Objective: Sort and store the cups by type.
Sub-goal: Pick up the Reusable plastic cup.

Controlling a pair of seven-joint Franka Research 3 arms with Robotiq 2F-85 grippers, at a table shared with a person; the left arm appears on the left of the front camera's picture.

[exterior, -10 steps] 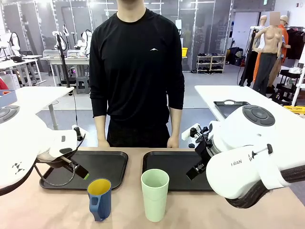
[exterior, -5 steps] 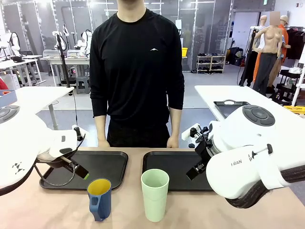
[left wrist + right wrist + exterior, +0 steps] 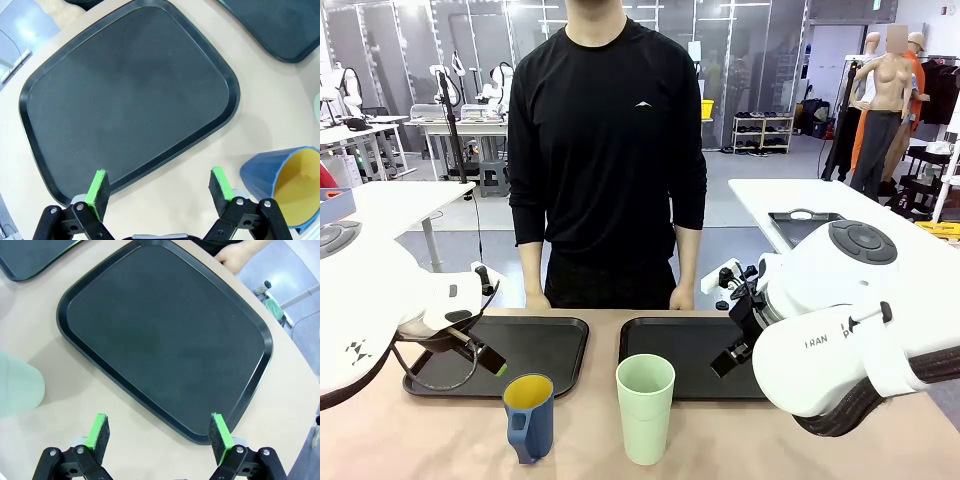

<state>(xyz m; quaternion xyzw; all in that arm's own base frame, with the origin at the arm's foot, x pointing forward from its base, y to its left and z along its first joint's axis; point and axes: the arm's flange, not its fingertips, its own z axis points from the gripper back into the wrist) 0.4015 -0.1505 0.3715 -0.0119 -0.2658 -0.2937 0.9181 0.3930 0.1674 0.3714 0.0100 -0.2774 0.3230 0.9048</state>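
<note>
Left gripper: I am holding my left gripper [image 3: 159,175] spread wide and empty, hovering above the near rim of the black plastic tray on my left [image 3: 234,97].
Right gripper: I am keeping my right gripper [image 3: 159,417] spread wide too, gripping nothing, over the near rim of the second black plastic tray [image 3: 265,342].
Blue mug: the short dark blue mug with a yellow inside [image 3: 280,186] is standing upright on the tan table [image 3: 430,440], just beside one finger of my left gripper and off the tray. Its handle is facing my side.
Mint tumbler: the tall pale mint-green plastic tumbler [image 3: 17,385] is standing upright to one side of my right gripper, clear of the tray's corner.
Mug handling: I am judging it stiff and the heavier of the two. Pinching one wall at the rim, away from the handle, looks safest.
Tumbler handling: probably light, smooth and tippy. I am favouring a gentle squeeze across the upper body.
Surroundings: the person's hand [image 3: 235,256] is resting beyond the far edge of the tray under my right gripper.
Obstacles: both trays are lying bare. The cups are standing near each other but apart, so I am expecting finger room between them.
</note>
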